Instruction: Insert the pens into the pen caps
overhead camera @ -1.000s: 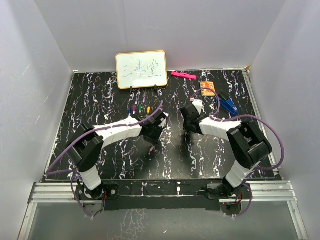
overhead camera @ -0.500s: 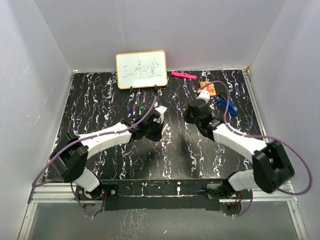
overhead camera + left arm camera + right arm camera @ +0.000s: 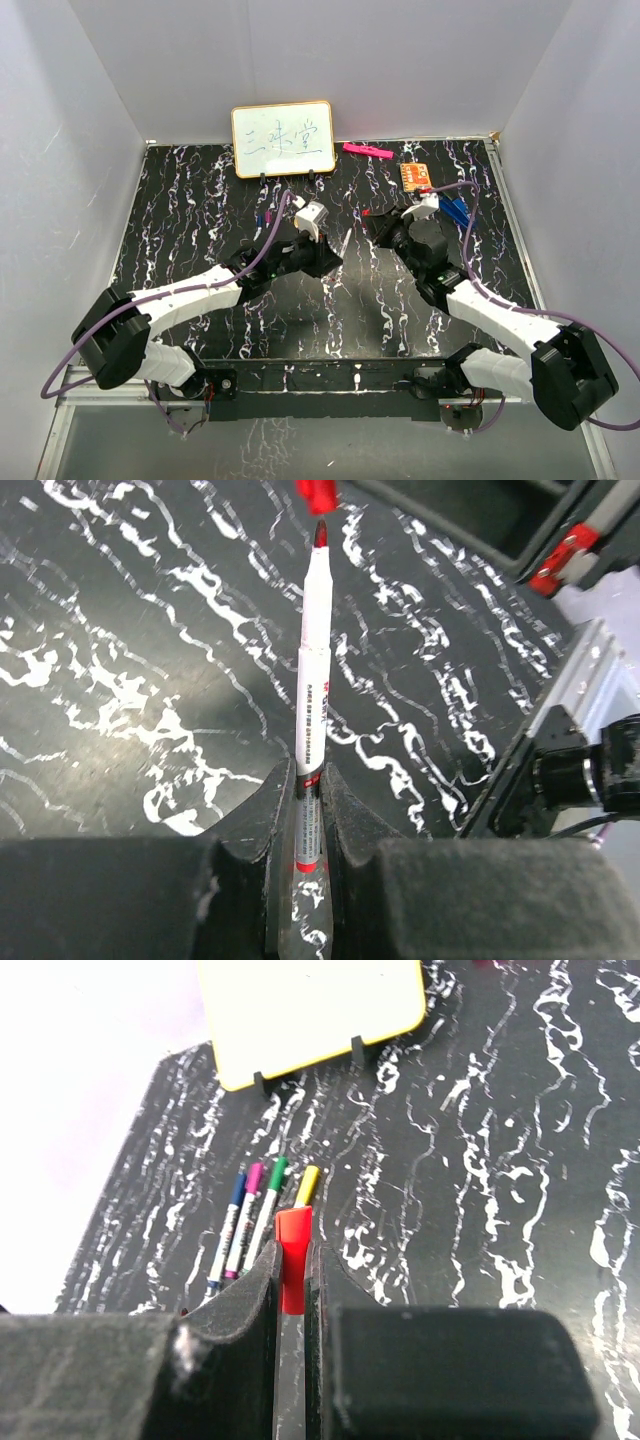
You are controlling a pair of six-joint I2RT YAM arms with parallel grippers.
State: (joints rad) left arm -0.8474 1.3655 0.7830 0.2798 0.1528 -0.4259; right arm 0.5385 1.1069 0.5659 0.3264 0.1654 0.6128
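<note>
Near the top of your left wrist view, the red-tipped pen [image 3: 312, 670] pinched in your left gripper [image 3: 308, 785] sits just below, perhaps touching, the red cap [image 3: 318, 492] clamped in your right gripper [image 3: 291, 1275].

Stretched inward, left arm [image 3: 190, 295] and right arm [image 3: 500, 318] nearly meet, both jaws pinched closed

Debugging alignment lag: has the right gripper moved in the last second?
Yes. In the top view the right gripper has moved farther out, ending nearer the orange card.
</note>
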